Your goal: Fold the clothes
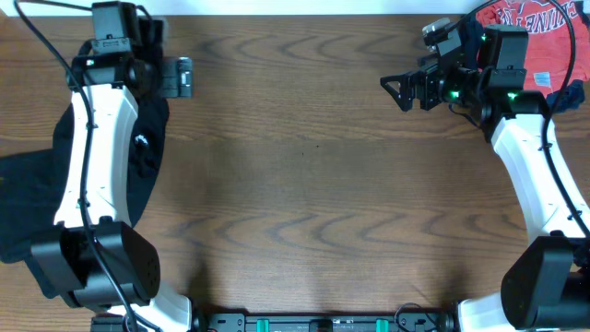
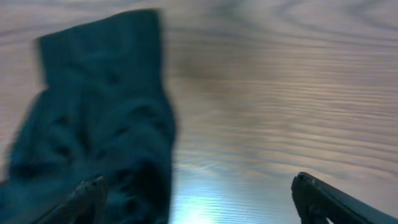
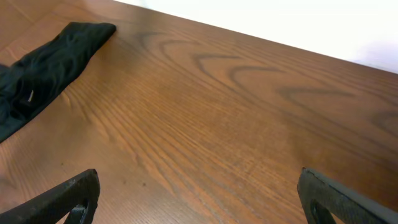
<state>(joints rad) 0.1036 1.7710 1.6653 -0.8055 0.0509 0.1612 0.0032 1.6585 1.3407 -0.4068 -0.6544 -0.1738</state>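
— Clothes (image 1: 20, 198) first: where do they lie?

— On the far left of the table (image 1: 304, 184). They are a crumpled black spread, partly hidden under the white link of the left arm. A small white logo (image 1: 141, 141) shows on the fabric just right of that link.

— And the left gripper (image 1: 182, 77)?

— Near the table's far edge, over the right edge of the clothes' upper part, pointing right. It does not touch the fabric. Its wrist view is blurred, yet the two fingertips (image 2: 87, 194) stand wide apart with nothing held. In that view the dark fabric lies on the left side and wood grain fills the rest.

— Further right?

— The right gripper (image 1: 395, 92) hangs over bare wood near the far right, pointing left, well apart from the clothes. Its jaws are spread and hold nothing. In its wrist view the fingers (image 3: 68, 196) frame only wood, and the black fabric lies far off at the upper left.

— Anything behind it?

— A red shirt (image 1: 539, 32) with white lettering lies in the far right corner, partly behind the right arm.
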